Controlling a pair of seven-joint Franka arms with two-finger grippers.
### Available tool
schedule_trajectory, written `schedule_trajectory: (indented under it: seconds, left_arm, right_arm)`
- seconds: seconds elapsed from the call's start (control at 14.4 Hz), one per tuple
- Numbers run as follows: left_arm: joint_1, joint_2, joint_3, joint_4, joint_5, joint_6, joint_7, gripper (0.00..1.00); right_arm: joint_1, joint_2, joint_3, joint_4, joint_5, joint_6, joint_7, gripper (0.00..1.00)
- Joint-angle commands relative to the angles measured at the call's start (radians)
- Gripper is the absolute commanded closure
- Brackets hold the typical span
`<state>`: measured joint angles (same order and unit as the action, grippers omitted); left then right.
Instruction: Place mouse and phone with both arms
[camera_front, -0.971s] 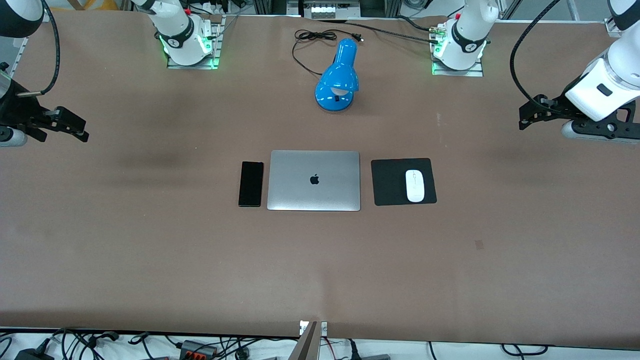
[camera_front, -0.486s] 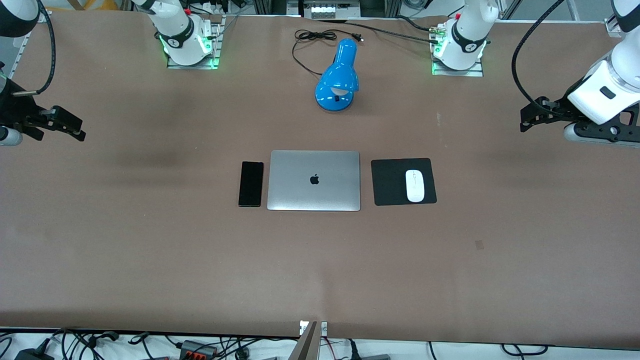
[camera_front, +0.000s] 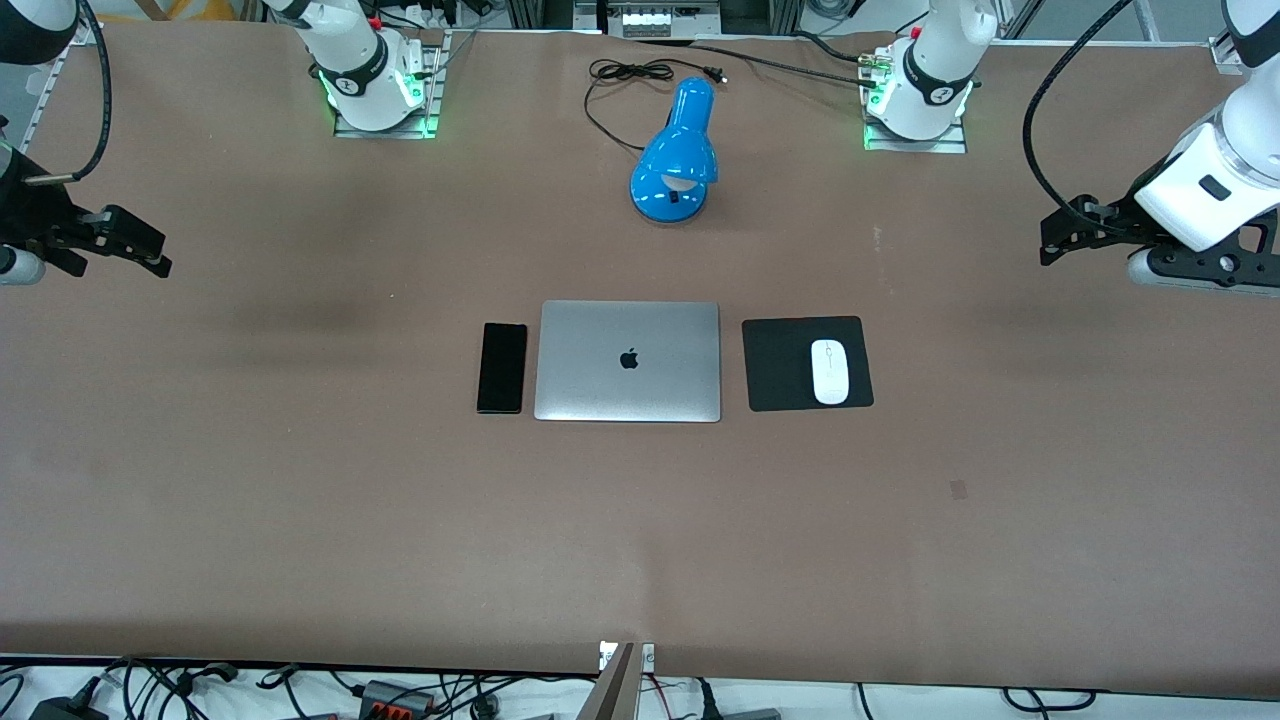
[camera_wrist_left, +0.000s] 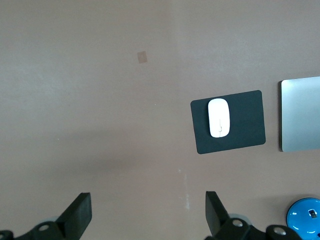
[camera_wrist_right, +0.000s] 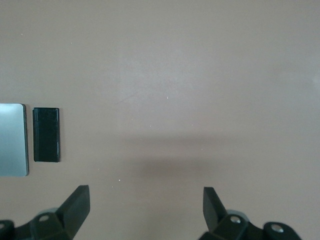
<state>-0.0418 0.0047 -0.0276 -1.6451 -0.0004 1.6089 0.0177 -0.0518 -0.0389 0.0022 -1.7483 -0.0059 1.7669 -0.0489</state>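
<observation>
The white mouse (camera_front: 830, 371) lies on a square black mouse pad (camera_front: 780, 365) beside the closed silver laptop (camera_front: 628, 361), toward the left arm's end; it shows in the left wrist view (camera_wrist_left: 219, 117) too. The black phone (camera_front: 502, 367) lies flat beside the laptop toward the right arm's end, also in the right wrist view (camera_wrist_right: 46, 134). My left gripper (camera_front: 1062, 236) is open and empty, up over bare table at its end (camera_wrist_left: 148, 212). My right gripper (camera_front: 140, 250) is open and empty over bare table at the other end (camera_wrist_right: 145, 207).
A blue desk lamp (camera_front: 676, 155) with a black cord (camera_front: 620, 80) stands farther from the front camera than the laptop, between the arm bases. The brown table (camera_front: 640, 540) stretches bare nearer the camera. Cables lie along the front edge.
Both arms have stayed essentially still. The mouse, phone and laptop have not moved.
</observation>
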Motion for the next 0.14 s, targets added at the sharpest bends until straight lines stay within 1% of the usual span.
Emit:
schedule_trajectory:
  seconds: [0.0,0.07]
  left_arm:
    - [-0.004,0.014,0.000,0.034,0.014,-0.024,-0.002,0.00]
    - [-0.004,0.014,0.000,0.034,0.014,-0.024,-0.002,0.00]
  right_arm:
    - [-0.016,-0.022,0.016,-0.010,0.000,-0.018,0.006,0.00]
    - [-0.014,-0.022,0.016,-0.010,0.000,-0.017,0.006,0.00]
